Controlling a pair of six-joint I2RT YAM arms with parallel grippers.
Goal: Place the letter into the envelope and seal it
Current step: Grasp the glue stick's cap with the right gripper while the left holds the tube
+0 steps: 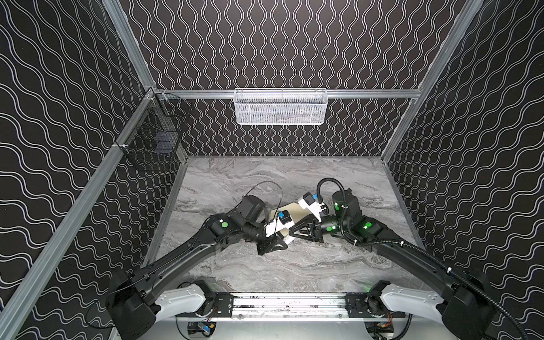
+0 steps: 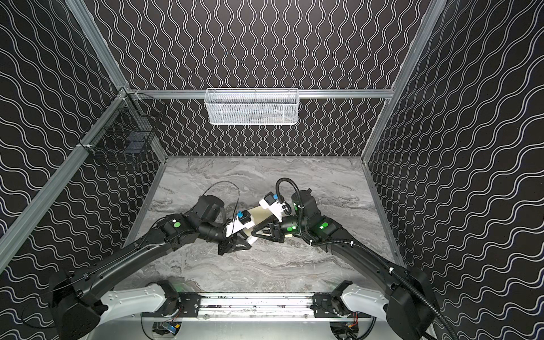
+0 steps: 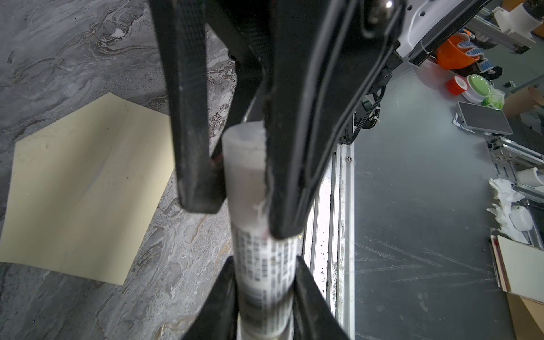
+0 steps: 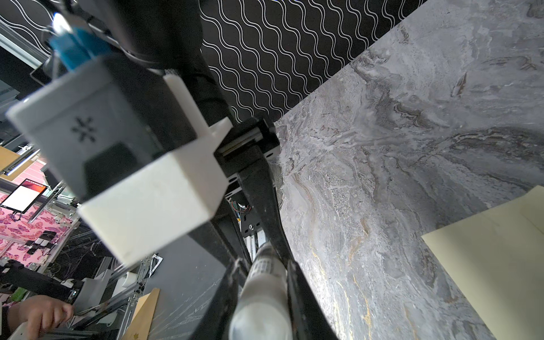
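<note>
Flat cream-yellow envelope [image 3: 85, 188], pointed flap open, white printed stick [image 3: 265, 270] nearby

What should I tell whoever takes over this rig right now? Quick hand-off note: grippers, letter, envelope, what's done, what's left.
Left gripper: shut on the labelled body of the white stick.
Right gripper: shut on the stick's translucent cap end.
Envelope: flat on the marble table, flap open, unsealed, apart from both grippers.
Letter: not in view; whether it is inside cannot be told.
Done: stick held between both grippers.
Left: probably uncap it, then close and seal the flap; check the letter first.
</note>
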